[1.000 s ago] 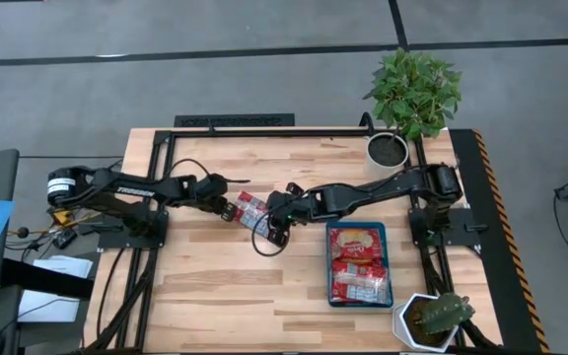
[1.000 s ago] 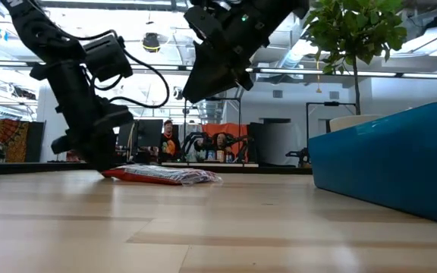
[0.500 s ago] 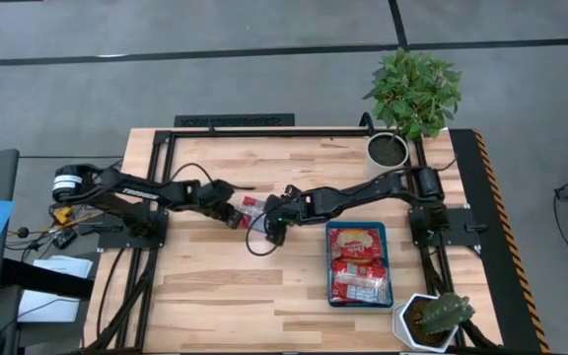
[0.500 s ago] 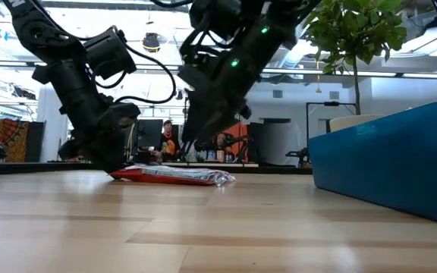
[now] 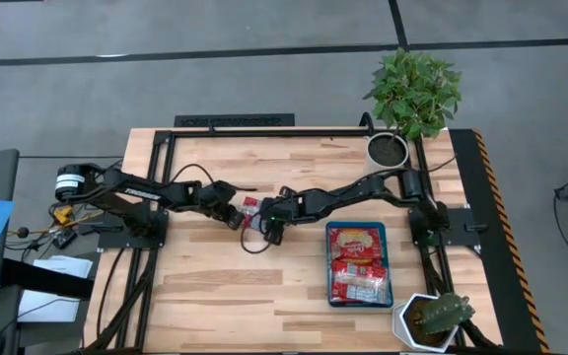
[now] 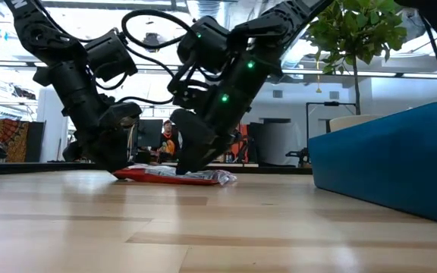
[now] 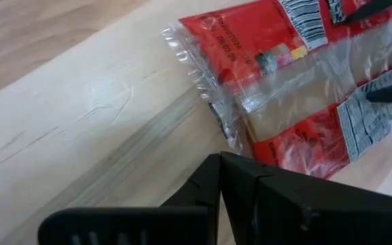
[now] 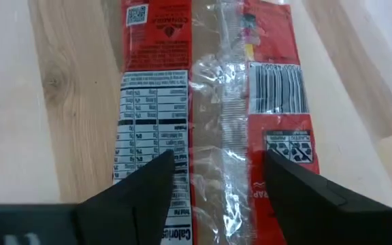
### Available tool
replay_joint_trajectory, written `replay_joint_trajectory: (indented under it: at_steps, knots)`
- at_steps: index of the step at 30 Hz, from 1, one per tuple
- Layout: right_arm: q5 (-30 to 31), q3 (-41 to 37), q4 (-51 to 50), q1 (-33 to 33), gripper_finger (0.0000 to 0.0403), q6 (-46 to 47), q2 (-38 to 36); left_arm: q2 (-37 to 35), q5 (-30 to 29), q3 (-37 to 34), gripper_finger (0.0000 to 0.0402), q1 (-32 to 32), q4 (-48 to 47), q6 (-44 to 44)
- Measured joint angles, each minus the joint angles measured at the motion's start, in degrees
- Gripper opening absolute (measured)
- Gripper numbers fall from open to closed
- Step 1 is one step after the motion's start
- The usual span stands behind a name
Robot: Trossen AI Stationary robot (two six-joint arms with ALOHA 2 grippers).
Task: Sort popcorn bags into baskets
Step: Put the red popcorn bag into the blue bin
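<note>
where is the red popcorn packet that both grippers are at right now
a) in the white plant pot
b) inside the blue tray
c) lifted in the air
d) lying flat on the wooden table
d: the red flat popcorn packet lies flat on the wooden table, with the right gripper open over it and the left gripper beside it, apart from the shallow blue tray.

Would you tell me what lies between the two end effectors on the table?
One popcorn bag lies flat between the left end effector and the right end effector; high and low views show it.
</note>
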Motion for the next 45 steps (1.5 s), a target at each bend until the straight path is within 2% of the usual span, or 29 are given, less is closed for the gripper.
replay_joint_trajectory:
  at_steps: [4,7,12,13,19,23,30,37,45]
  knots:
    - [0.0,0.1,-2.4,-0.1,0.0220,0.9,0.6,0.0,0.1,0.0,0.0000,0.0,-0.3,0.1]
    - [-0.3,0.1,-5.2,-0.3,0.0156,1.3,0.0,0.0,0.1,0.0,0.0000,0.0,-0.3,0.3]
    - [-3.0,0.1,-6.5,-0.3,0.0025,2.9,0.0,0.0,0.3,0.0,0.0000,0.0,-0.5,0.7]
    - [-3.6,0.1,-6.5,-0.3,0.0015,3.2,0.1,0.0,0.3,0.0,0.0000,0.0,-0.5,0.7]
    - [-4.3,1.1,-9.2,-0.1,0.0006,3.7,-1.9,-0.5,2.0,0.0,0.0000,0.0,-1.0,0.6]
    - [-4.6,1.0,-10.4,-0.2,0.0004,3.0,-6.1,-1.9,3.0,-0.1,0.0000,0.0,-2.1,0.0]
    - [-3.8,1.1,-18.7,0.1,0.0003,3.0,-13.5,-5.1,2.9,-0.2,0.0000,0.0,-4.2,0.0]
    - [-2.4,1.0,-34.2,4.7,0.0003,4.7,-22.0,-6.1,2.0,-0.2,0.0000,0.0,-5.5,0.3]
    - [2.4,-1.3,-52.2,14.1,0.0003,13.0,-32.3,-6.1,0.2,-0.1,0.0000,0.0,-5.9,0.5]
